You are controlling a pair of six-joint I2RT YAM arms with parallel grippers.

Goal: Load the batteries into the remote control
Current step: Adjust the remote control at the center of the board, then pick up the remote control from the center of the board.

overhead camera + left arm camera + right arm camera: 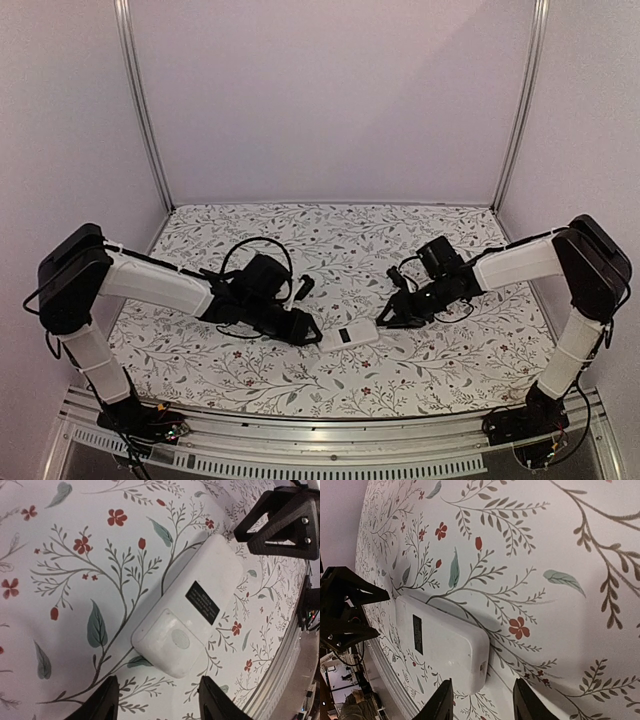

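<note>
We see the remote control [350,335] lying back-up on the floral table [330,250] near its front edge, open room stretching behind. Our left gripper [158,694] and right gripper [483,696] sit just off its two ends, both spread, pinching nothing. White shell, black label [202,602], battery cover [172,635] in place.

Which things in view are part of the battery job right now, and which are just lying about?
Part of the job:
- remote control, lying back up
- left gripper and right gripper, jaws apart, one at each end of it
- no batteries in view

Just there:
- floral table cover
- metal rail along the near edge
</note>
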